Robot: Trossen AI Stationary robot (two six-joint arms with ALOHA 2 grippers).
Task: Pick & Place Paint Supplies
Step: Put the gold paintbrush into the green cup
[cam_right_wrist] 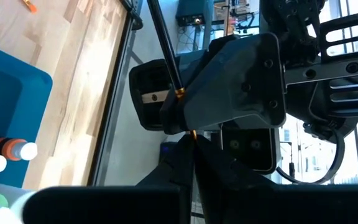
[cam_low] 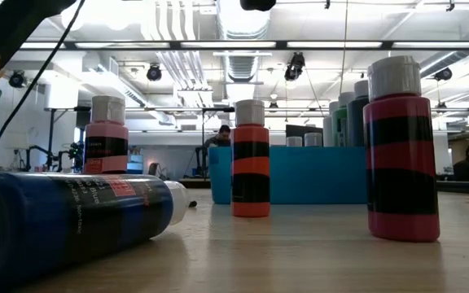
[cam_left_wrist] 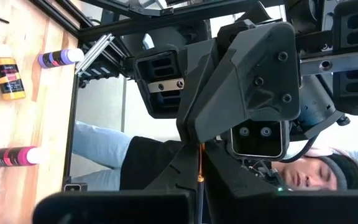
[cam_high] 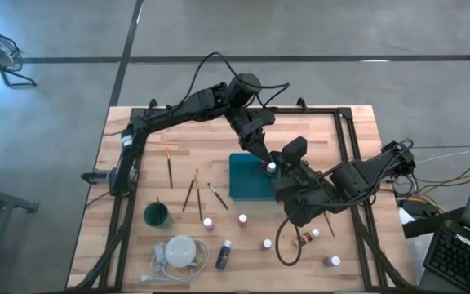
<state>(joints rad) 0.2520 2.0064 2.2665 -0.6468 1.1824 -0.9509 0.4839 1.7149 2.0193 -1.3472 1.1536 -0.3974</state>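
Toppled blue bottle point(cam_low: 63, 220) up front; left fingers point(cam_left_wrist: 117, 208), right fingers point(cam_right_wrist: 104, 205) both tight on brush point(cam_right_wrist: 164, 50)

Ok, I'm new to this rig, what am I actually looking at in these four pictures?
Two dark robot arms work at a wooden table. One picture looks straight down, one looks level across the tabletop, and two come from cameras on the arms' wrists. Small paint bottles and loose brushes sit near a teal tray, with a green cup and a white disc nearby. Over the tray, the left claw and right claw meet, both apparently closed on one thin brush.
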